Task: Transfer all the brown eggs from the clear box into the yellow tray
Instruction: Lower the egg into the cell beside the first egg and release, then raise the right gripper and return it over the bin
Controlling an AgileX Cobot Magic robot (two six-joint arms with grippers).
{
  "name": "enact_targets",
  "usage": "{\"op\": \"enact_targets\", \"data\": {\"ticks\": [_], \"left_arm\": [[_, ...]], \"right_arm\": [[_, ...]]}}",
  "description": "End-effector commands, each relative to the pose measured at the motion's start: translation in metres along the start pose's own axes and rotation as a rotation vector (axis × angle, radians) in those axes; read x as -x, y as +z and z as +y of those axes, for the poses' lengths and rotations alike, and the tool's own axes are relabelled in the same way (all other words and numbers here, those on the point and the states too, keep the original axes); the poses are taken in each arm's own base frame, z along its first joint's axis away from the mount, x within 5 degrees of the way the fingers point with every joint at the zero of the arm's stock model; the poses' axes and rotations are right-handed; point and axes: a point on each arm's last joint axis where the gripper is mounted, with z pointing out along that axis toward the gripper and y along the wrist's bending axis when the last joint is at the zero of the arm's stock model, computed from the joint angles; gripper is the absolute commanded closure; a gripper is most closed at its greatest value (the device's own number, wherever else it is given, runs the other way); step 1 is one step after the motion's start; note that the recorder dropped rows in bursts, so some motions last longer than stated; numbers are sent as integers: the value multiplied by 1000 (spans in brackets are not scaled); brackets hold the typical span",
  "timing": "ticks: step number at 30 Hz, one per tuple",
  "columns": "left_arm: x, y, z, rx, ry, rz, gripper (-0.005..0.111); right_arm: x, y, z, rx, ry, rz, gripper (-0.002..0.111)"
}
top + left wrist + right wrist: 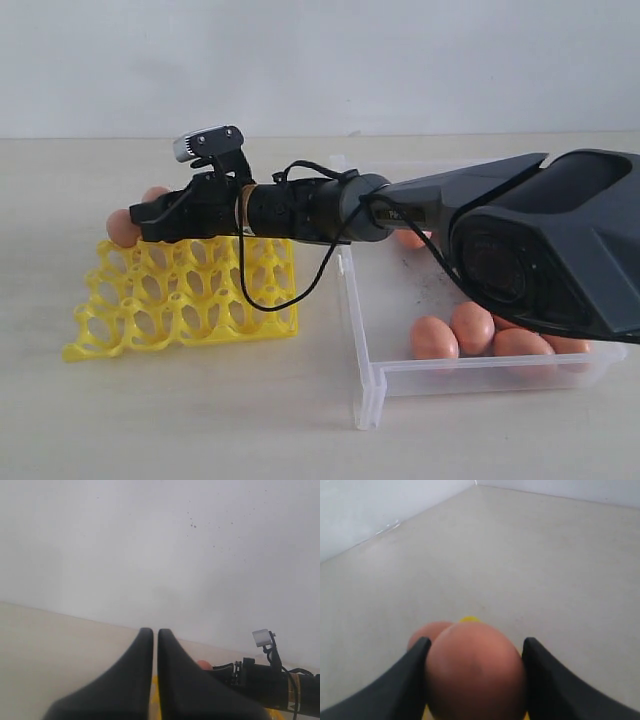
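Note:
My right gripper point(137, 214) reaches across to the far left corner of the yellow tray point(190, 300) and is shut on a brown egg point(121, 229). In the right wrist view that egg point(475, 672) fills the gap between the two black fingers point(402, 680). A second egg point(155, 192) sits just to the left of it at the tray's back edge. The clear box point(372, 375) on the right holds several more brown eggs point(472, 327). My left gripper point(155, 632) is shut on nothing and points at the wall; it is out of the exterior view.
The right arm's dark casing point(545, 250) hangs over the clear box and hides part of its contents. A black cable point(285, 295) loops down over the tray's right side. Most tray cups stand bare.

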Motion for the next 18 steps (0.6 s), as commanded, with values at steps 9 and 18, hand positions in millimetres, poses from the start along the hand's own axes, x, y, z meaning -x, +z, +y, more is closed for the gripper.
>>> {"op": "enact_targets", "data": {"ticks": [9,18], "left_arm": [[1,0,0,-5,5,-4,103],[1,0,0,-5,5,-4,103]], "right_arm": [[3,1,2,-2,49,-6,49],[96,-40,22,-9,-132,11,49]]}}
